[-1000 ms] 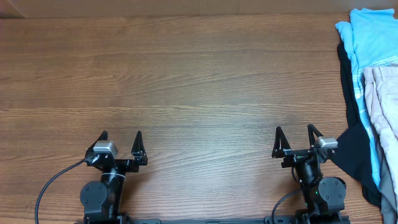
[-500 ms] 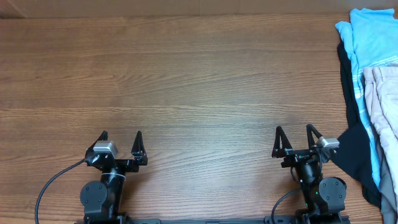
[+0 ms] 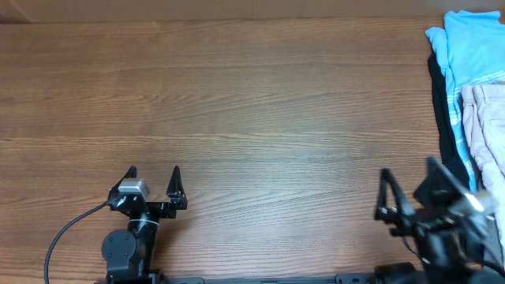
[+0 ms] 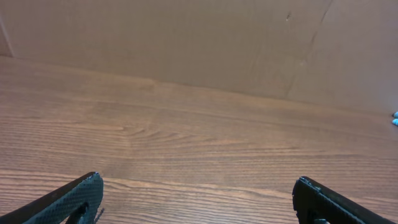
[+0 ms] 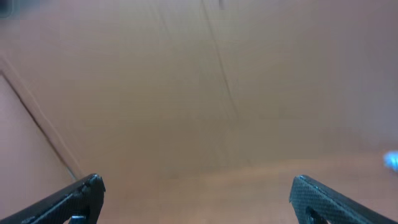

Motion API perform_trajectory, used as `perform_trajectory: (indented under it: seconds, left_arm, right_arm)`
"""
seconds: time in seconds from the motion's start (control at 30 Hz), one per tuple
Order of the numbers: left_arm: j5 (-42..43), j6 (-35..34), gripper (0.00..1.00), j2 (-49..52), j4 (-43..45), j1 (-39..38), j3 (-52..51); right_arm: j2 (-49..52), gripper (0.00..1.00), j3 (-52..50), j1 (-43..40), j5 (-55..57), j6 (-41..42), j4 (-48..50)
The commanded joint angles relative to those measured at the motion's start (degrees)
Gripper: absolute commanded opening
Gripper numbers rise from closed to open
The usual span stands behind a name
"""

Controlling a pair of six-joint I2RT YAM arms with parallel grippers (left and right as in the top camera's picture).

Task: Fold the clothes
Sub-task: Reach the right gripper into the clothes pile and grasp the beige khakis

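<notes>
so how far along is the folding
Nothing is done yet: the shorts lie bunched in the pile at the table's right edge, beside the blue garment. Nothing is in hand: the right arm, blurred, is near the pile with jaws open and empty; the left arm sits at the near edge, jaws open. Left to do: pull the shorts out, spread them flat, fold.

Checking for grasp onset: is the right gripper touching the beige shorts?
Apart. Overhead, the open right gripper sits left of the shorts, with the dark garment and blue garment between them; the right wrist view shows no cloth between its fingers.
</notes>
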Motion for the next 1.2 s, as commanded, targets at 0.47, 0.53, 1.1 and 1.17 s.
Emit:
perform_trajectory:
  seconds: [0.47, 0.53, 1.1, 1.17]
  left_arm:
    - [0.94, 1.57, 1.0, -0.55, 0.22, -0.2, -0.28]
    - [0.94, 1.57, 1.0, -0.55, 0.22, -0.2, -0.28]
    - [0.94, 1.57, 1.0, -0.55, 0.24, -0.2, -0.28]
    - [0.94, 1.55, 1.0, -0.55, 0.24, -0.2, -0.28]
  right_arm:
    - [52.06, 1.0, 54.03, -0.33, 23.96, -5.18, -31.47]
    - [58.07, 1.0, 58.99, -0.33, 28.81, -6.99, -34.25]
    - [93.98, 0.99, 67.82, -25.55, 28.28, -11.67, -35.45]
    - [96.35, 0.9, 67.82, -27.78, 24.28, -14.12, -34.27]
